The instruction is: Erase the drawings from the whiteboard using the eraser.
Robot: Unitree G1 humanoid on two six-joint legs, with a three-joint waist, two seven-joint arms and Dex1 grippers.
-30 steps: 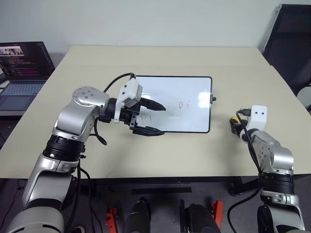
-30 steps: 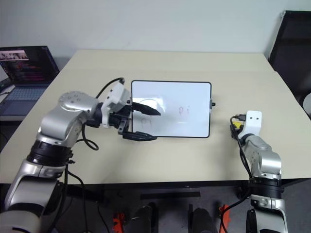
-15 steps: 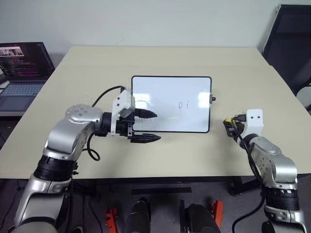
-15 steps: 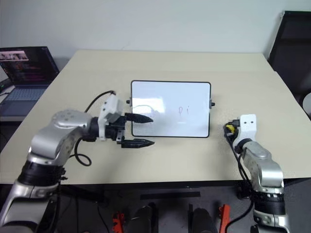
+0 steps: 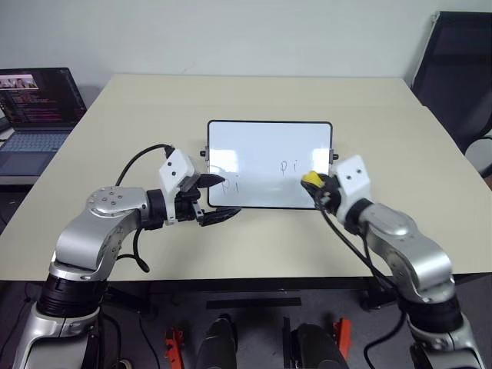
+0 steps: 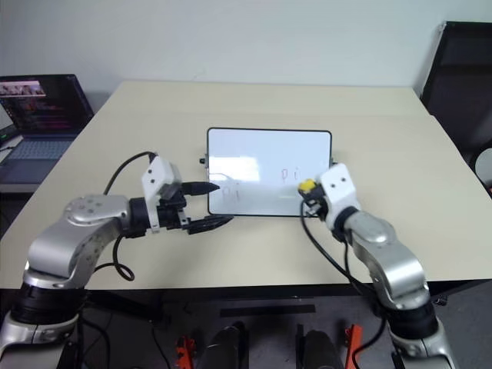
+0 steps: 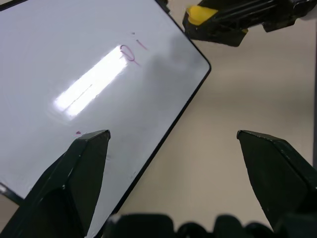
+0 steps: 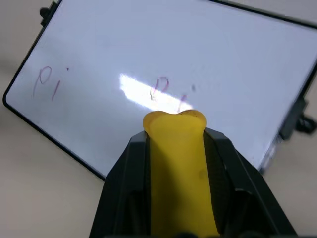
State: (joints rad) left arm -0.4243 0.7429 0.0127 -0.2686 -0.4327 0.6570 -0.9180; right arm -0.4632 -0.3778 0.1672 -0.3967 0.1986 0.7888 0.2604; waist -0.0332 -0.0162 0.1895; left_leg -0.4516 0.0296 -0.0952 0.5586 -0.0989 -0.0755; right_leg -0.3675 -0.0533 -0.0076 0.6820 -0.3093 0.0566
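Eraser (image 5: 310,178) newly over whiteboard (image 5: 269,146) corner

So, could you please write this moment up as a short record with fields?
surface: beige table
whiteboard: propped up on the table, black frame
drawings: two faint "pi" marks, one toward the board's left, one toward its right; neither wiped
eraser: yellow, clamped in the right gripper over the board's right edge
left gripper: jaws open, empty, at the board's near left corner
background: laptop, screen lit, at far left
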